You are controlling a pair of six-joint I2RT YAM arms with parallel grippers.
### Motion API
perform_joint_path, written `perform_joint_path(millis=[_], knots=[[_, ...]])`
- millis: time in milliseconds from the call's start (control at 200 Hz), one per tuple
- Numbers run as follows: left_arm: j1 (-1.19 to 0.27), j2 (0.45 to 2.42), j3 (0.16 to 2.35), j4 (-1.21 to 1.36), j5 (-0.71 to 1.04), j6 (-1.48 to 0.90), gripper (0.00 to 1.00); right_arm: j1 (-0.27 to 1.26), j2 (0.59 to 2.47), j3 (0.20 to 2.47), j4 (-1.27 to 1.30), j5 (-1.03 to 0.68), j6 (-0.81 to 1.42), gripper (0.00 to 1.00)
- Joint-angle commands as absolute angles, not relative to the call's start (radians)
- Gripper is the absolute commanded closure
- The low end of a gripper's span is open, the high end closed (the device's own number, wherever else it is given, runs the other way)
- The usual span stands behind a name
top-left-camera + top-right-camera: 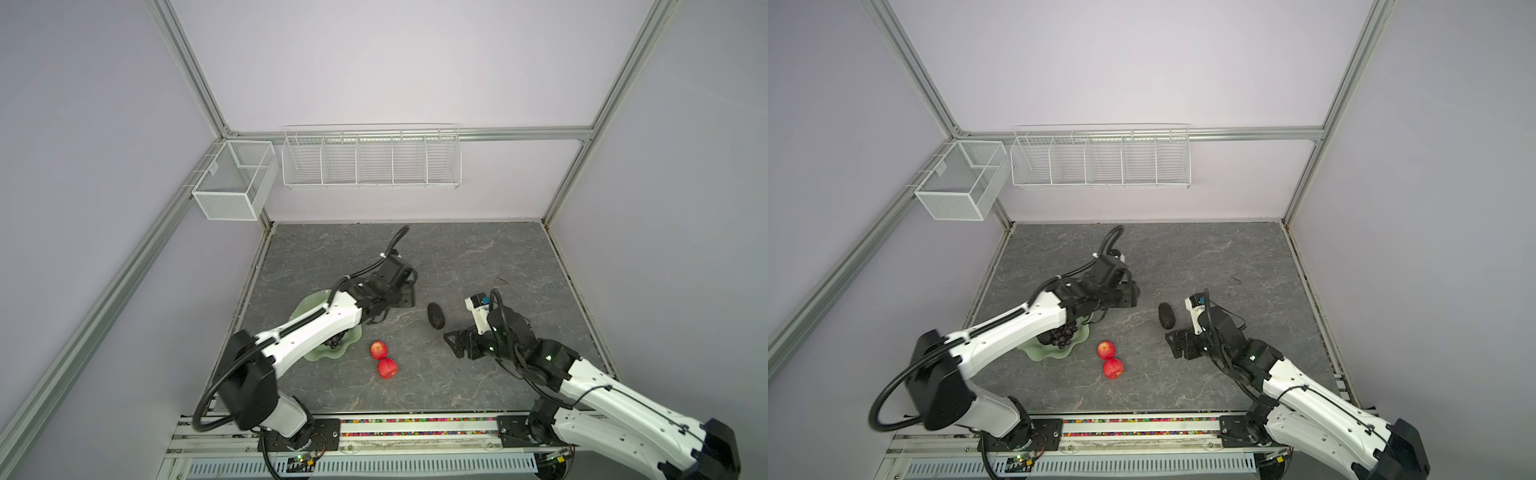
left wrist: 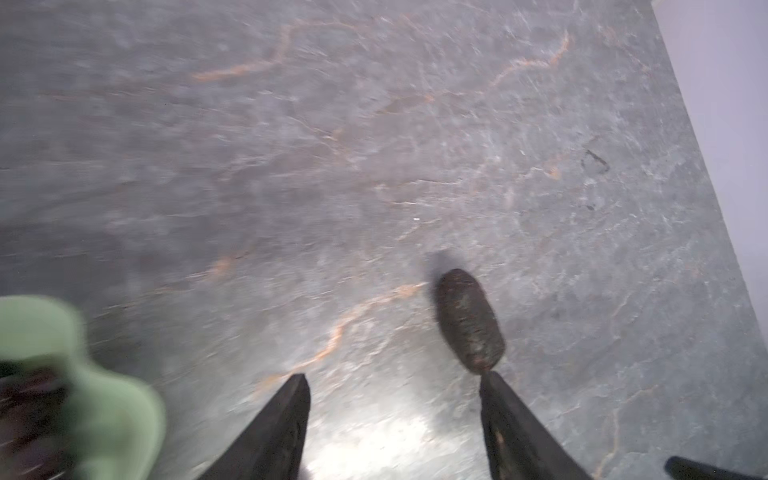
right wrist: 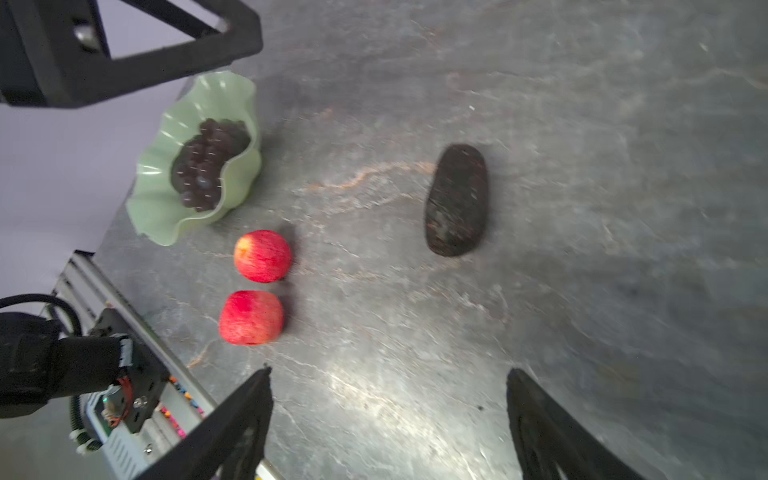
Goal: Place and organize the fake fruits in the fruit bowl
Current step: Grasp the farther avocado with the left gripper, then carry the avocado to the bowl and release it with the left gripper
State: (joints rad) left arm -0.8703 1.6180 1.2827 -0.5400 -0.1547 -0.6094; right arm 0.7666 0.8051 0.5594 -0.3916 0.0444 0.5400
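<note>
Top views: the loose avocado [image 1: 436, 316] lies on the table [image 1: 498, 257] between the two arms, long axis running roughly far-to-near. The left gripper [image 1: 408, 296] sits just to its far left and the right gripper [image 1: 448, 337] just to its near right. Both are close to it and neither touches it. The bowl [image 1: 1038, 353] sits under the left arm with the grapes [image 1: 1064, 333] in it; the two apples [image 1: 1106, 350] are still on the table beside it.

Left wrist: the left gripper [image 2: 395, 376] has its jaws spread with nothing between them. The avocado [image 2: 469, 320] lies just ahead of one fingertip, off to the side of the gap, not centred.

Right wrist: the right gripper [image 3: 390, 371] is spread wide and empty. The avocado [image 3: 457, 199] lies ahead of the gap, long axis pointing roughly along the reach.

Judgement: either arm could take it. You'd close across its short width, and the left needs a sideways shift first
</note>
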Motion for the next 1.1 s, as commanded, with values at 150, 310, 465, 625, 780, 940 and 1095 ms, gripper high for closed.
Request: perform_joint_path(millis=[150, 310, 465, 625, 780, 940, 1095], knots=[[-0.959, 1.999, 1.541, -0.603, -0.125, -0.720, 0.34, 0.728, 0.533, 0.527, -0.626, 0.083, 0.584, 0.11], [-0.960, 2.054, 1.551, -0.606, -0.124, -0.731, 0.34, 0.729, 0.453, 0.535, -0.673, 0.107, 0.571, 0.11], [-0.962, 2.085, 1.534, -0.562, -0.104, -0.736, 0.37, 0.728, 0.487, 0.558, -0.674, 0.103, 0.549, 0.11], [-0.962, 2.108, 1.559, -0.570, -0.087, -0.725, 0.41, 0.729, 0.547, 0.570, -0.624, 0.085, 0.535, 0.11], [-0.962, 2.092, 1.548, -0.559, -0.088, -0.720, 0.58, 0.728, 0.614, 0.591, -0.577, 0.065, 0.531, 0.11], [-0.935, 1.910, 1.475, -0.593, -0.162, -0.707, 0.69, 0.727, 0.719, 0.622, -0.484, 0.012, 0.515, 0.11], [-0.826, 1.708, 1.342, -0.644, -0.153, -0.650, 0.69, 0.759, 0.918, 0.727, -0.349, -0.099, 0.489, 0.12]])
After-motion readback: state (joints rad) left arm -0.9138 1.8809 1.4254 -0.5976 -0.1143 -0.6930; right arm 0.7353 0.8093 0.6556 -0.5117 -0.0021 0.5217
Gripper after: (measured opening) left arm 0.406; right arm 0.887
